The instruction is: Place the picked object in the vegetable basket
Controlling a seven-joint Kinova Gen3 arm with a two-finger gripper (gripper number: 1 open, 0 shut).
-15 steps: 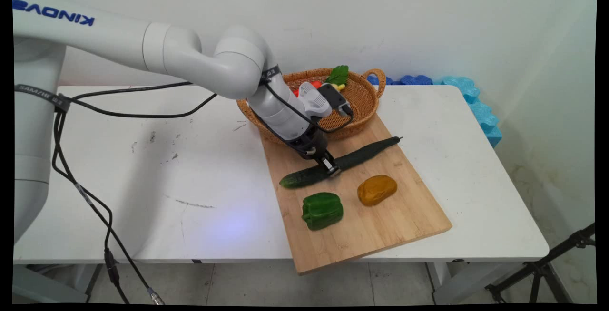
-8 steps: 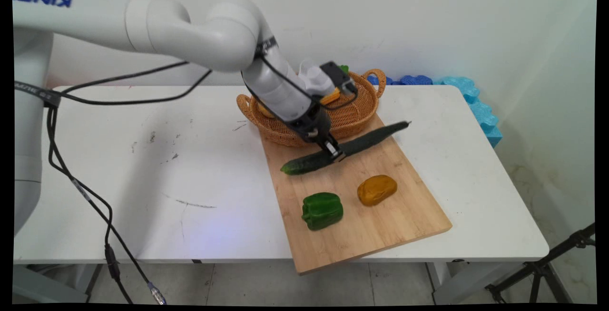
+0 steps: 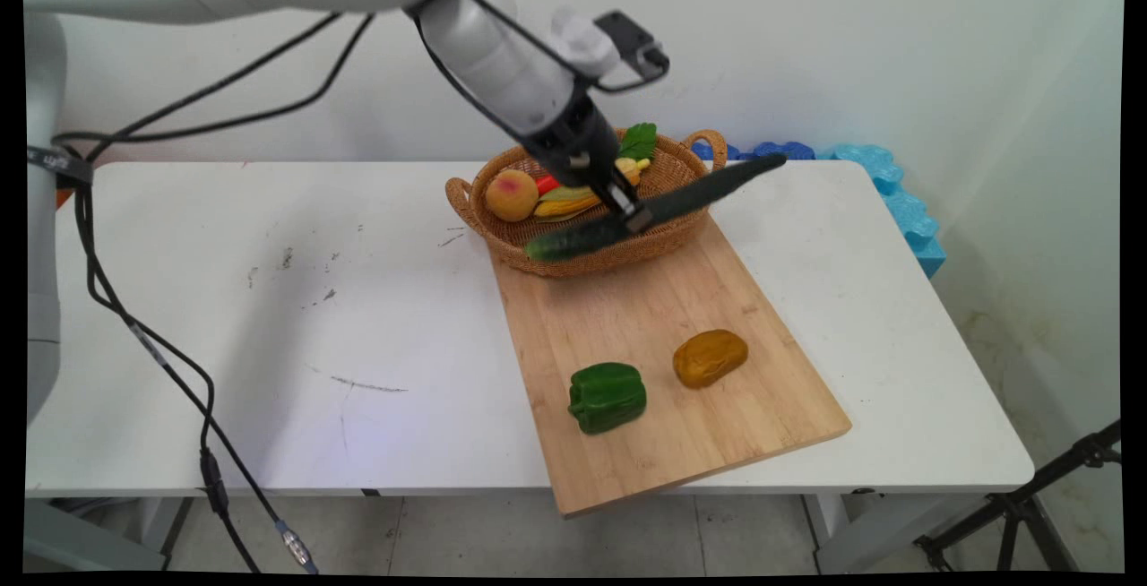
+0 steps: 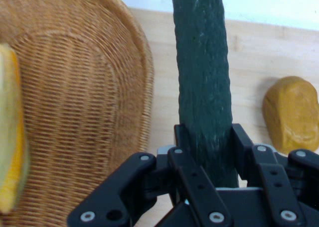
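Reaches in from upper left, wrist angled down and to the right, gripper (image 3: 630, 214) raised off the surface. Jaws clamped on a cucumber (image 3: 654, 208), one each side of it.

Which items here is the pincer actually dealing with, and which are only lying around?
In play:
pincer, shut on the cucumber
cucumber, held in the air in front of the basket
basket, nearest thing, with a peach and other produce inside

Lying about:
green pepper on the board
brown lump on the board
board
blue foam behind the table
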